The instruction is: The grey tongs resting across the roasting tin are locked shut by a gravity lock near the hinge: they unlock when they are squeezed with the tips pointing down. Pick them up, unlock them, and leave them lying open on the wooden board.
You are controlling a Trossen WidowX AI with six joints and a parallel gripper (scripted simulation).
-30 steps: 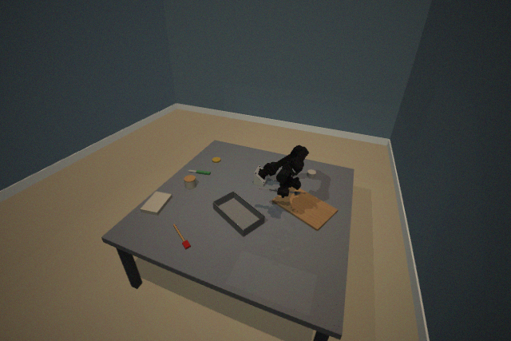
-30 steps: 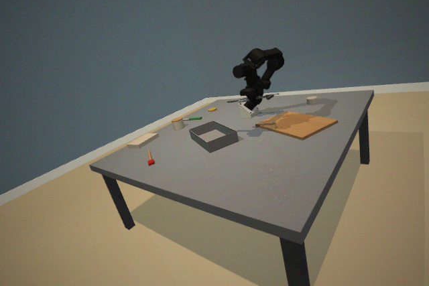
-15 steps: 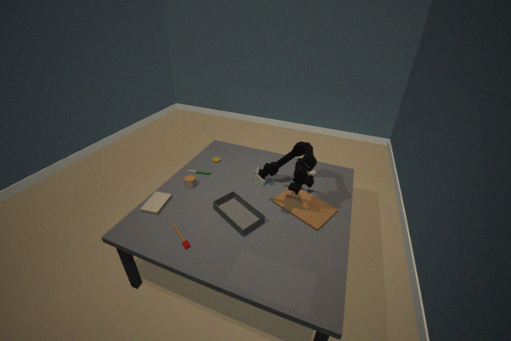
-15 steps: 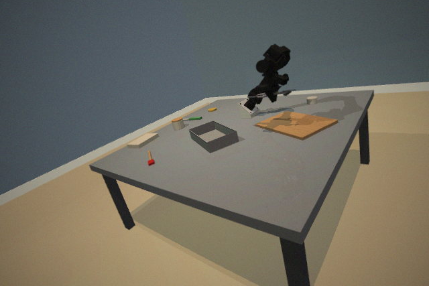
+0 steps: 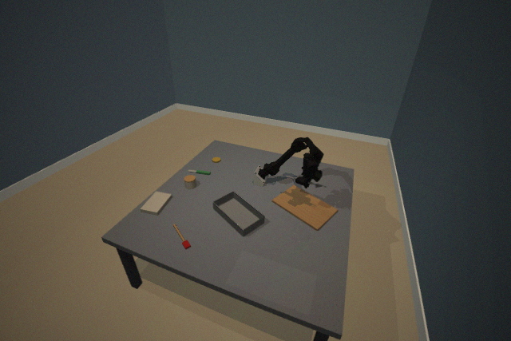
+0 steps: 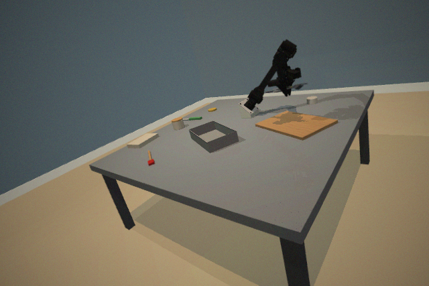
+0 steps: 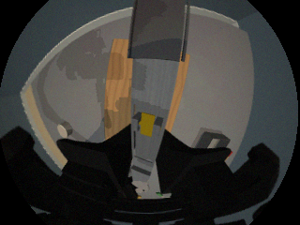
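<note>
Blue-walled room, grey table (image 5: 284,246) (image 6: 242,179); no lettering you can read. Your gripper (image 5: 303,182) (image 6: 287,92) (image 7: 145,123) is clamped on the grey tongs (image 6: 301,86) (image 7: 155,86), aloft right of centre in the exterior view, clear of the tin (image 5: 253,227) (image 6: 221,143) (image 7: 204,140).

Your grey tongs (image 5: 287,177) (image 6: 300,86) (image 7: 157,84) are held approx. level above the table, w/ the dark, open-top roasting tin (image 5: 253,227) (image 6: 221,143) (image 7: 217,136) and flat brown wooden board (image 5: 313,213) (image 6: 301,128) (image 7: 117,84) apart on it.
</note>
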